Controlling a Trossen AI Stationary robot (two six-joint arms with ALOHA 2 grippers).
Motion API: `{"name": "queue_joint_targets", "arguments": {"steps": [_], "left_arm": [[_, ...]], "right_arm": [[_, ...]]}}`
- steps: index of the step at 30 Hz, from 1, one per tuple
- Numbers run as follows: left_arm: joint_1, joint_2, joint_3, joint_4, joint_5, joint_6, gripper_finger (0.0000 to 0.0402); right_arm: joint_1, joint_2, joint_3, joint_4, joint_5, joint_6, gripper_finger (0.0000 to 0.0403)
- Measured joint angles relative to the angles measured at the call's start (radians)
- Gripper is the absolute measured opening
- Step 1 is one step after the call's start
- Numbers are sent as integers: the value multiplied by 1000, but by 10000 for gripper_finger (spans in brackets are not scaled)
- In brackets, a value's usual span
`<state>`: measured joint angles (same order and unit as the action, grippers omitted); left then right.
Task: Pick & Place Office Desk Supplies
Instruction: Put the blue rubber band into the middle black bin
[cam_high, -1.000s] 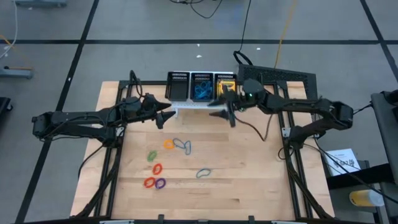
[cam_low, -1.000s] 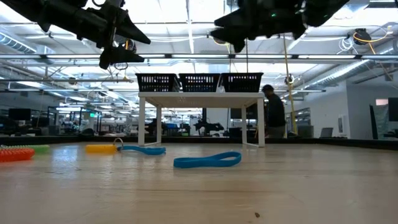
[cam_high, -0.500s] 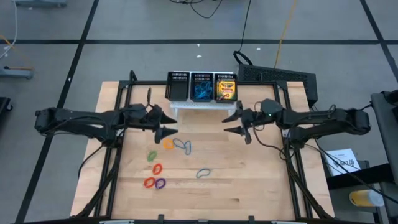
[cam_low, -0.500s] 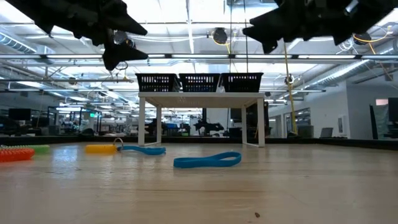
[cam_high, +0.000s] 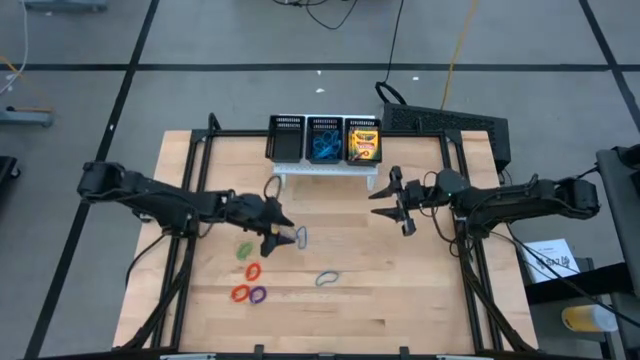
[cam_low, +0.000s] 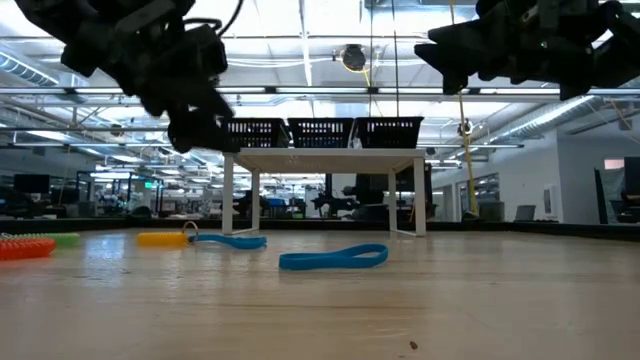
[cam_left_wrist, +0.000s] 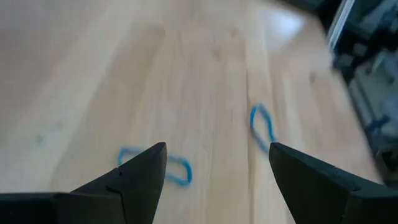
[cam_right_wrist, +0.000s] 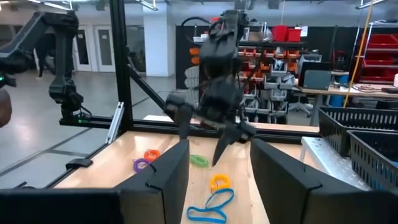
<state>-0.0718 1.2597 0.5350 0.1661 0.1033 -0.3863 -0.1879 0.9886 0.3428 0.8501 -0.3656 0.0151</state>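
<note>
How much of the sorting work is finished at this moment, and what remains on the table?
Done: crayon boxes fill one organiser compartment, blue loops another. In hand: nothing; the open left end effector hovers above the blue loop pair, and the empty right end effector hangs over bare table. Left: those loops, another blue loop, plus orange, green, red and purple ones.

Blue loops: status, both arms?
Left end effector open, above blue loop pair. Right end effector open, empty, mid-table. Third blue loop untouched. Nothing blocking.
</note>
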Motion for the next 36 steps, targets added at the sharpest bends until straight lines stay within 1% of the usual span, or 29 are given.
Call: {"name": "queue_joint_targets", "arguments": {"steps": [2, 5, 8, 13, 17, 24, 28, 36], "left_arm": [[-16, 37, 0, -7, -19, 10, 294], [-30, 93, 0, -8, -90, 25, 294], [-41, 153, 0, -4, -130, 71, 294], [-56, 249, 0, -5, -135, 150, 294], [-60, 307, 0, 0, -140, 166, 294], [-61, 341, 2, 23, -147, 176, 291], [-60, 342, 2, 22, -147, 180, 263], [-59, 344, 0, 19, -162, 182, 160]], "right_arm": [[0, 0, 0, 0, 1, 0, 160], [0, 0, 0, -1, 2, -2, 160], [0, 0, 0, -1, 2, -3, 160], [0, 0, 0, -3, 2, -4, 160], [0, 0, 0, -5, 2, -7, 160], [-1, 0, 0, -9, 3, -27, 160], [-1, 0, 0, -10, 3, -27, 160], [-1, 1, 0, -19, 3, -27, 160]]}}
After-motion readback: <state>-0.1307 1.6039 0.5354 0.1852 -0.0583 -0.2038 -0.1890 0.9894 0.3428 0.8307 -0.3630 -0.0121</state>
